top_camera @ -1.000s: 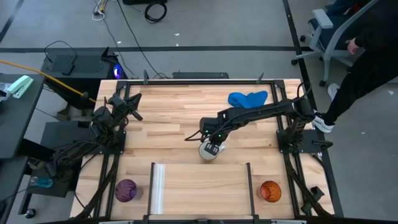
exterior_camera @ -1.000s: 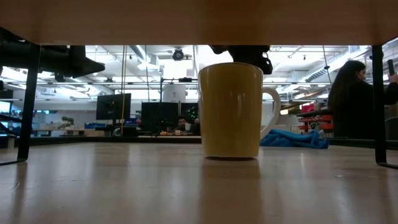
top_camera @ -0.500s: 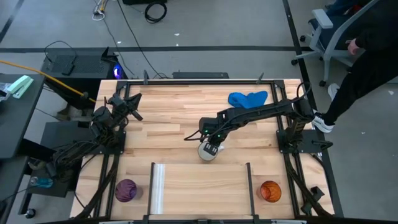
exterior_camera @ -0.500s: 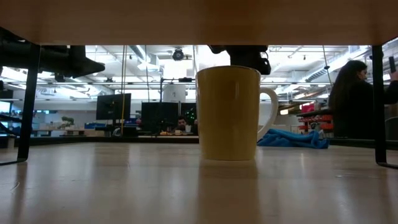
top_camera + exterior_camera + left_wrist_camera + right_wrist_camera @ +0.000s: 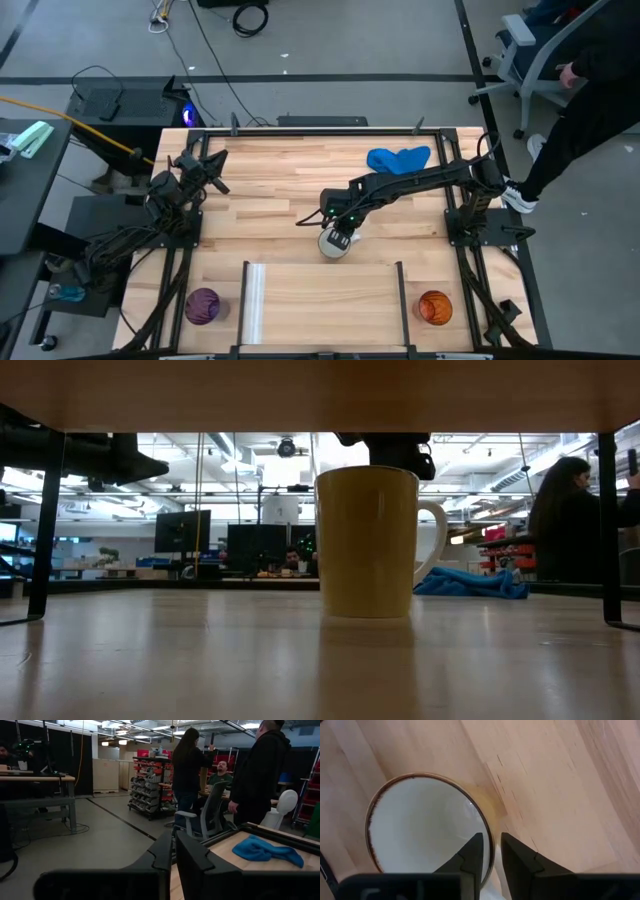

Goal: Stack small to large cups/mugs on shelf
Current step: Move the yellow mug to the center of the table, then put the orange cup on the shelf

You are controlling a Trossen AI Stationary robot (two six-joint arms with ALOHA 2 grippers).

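A white mug (image 5: 330, 246) with a handle (image 5: 437, 540) stands upright on the table's middle, just beyond the shelf board (image 5: 325, 300), which lies between a pale strip (image 5: 253, 300) and a dark post (image 5: 400, 290). My right gripper (image 5: 340, 237) is above the mug and part open. A purple cup (image 5: 203, 305) stands at the near left. An orange cup (image 5: 434, 307) stands at the near right. My left gripper (image 5: 215, 170) waits shut and empty at the table's left edge. My right gripper has let go of the mug's brown-edged rim (image 5: 487, 840). One finger (image 5: 472, 855) is inside the mug and the other (image 5: 517, 857) is outside its wall. The fingers point down from above. The mug stands upright with its base on the table (image 5: 367, 615).
A blue cloth (image 5: 398, 158) lies at the far right of the table. The shelf's underside (image 5: 320, 390) spans the top of the low view, between thin posts (image 5: 608, 510). People stand and sit in the room beyond the table's right side.
My right gripper has come down a little with the white mug and gone slightly toward the table's left edge. The mug has stayed upright and has kept still for the last half second.
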